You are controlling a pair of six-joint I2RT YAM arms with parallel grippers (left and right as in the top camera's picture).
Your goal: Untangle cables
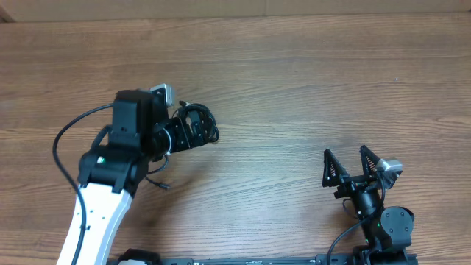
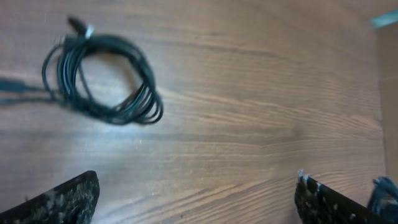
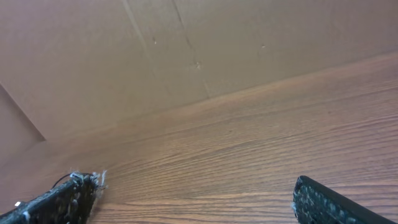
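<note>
Black cables (image 2: 148, 93) sit bundled in one tight coil on the wooden table (image 1: 294, 88), just ahead of the left gripper (image 2: 198, 179). Both it and the right gripper (image 1: 345, 152) are spread wide, holding nothing. Grab the whole bundle and it'll probably just drag, loops pulling tighter.

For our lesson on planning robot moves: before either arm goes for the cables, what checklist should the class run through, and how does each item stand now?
1. Left gripper open: ok.
2. Right gripper open and empty: ok.
3. Cables in the left wrist view: ok, coiled on the table.
4. Cables held: not ok, neither gripper touches them.
5. Right gripper near the cables: not ok, it is far off to the side.
6. All plug ends found: cannot tell; at least two show, blurred.
</note>
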